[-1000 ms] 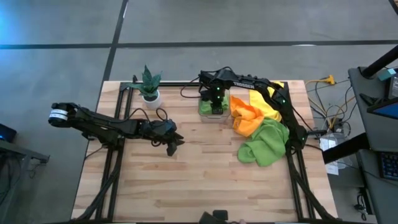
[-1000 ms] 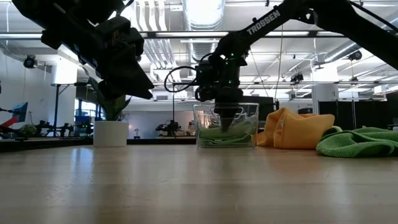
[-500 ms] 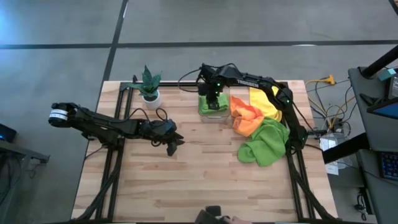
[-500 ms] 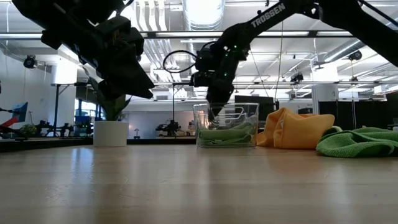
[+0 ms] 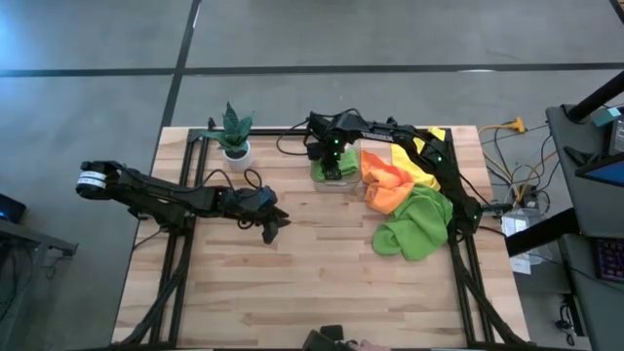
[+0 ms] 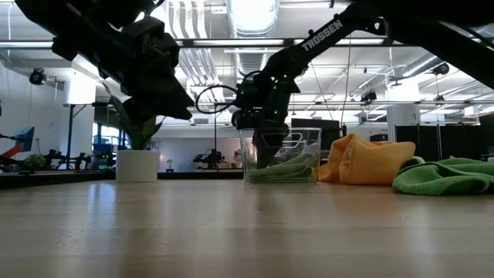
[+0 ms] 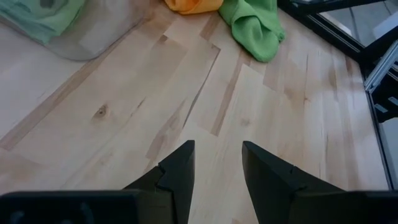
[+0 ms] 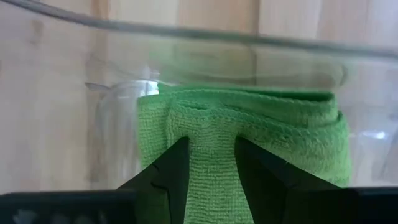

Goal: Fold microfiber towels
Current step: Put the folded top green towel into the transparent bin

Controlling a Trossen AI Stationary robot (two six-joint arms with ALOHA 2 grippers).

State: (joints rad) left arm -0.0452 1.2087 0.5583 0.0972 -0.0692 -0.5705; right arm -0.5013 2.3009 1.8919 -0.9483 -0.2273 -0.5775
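Right gripper (image 5: 332, 162) reaching into the clear bin (image 6: 281, 154) at the far side of the table (image 5: 312, 283), arm stretched long from its base near the right edge and bent back across the cloth pile. Fingers (image 8: 171, 171) parted by a narrow gap, empty, pointed down at the folded green towel (image 8: 249, 146) lying in the bin directly beneath them; fingertips down inside the bin, at the cloth. In the low view, wrist just above the bin's rim.

Beside this gripper, toward its own base: orange towel (image 5: 383, 180) crumpled, yellow towel (image 5: 414, 161) partly under the arm, and a second green towel (image 5: 414, 224) bunched nearer the front edge, touching the orange one.

Left gripper (image 5: 270, 226) held low over bare wood near the table's middle, arm reaching in almost level from the left. Fingers (image 7: 180, 174) slightly apart, holding nothing. Well apart from the pile, bin ahead of it.

Potted plant (image 5: 234, 132) at the far edge, between the two arms.
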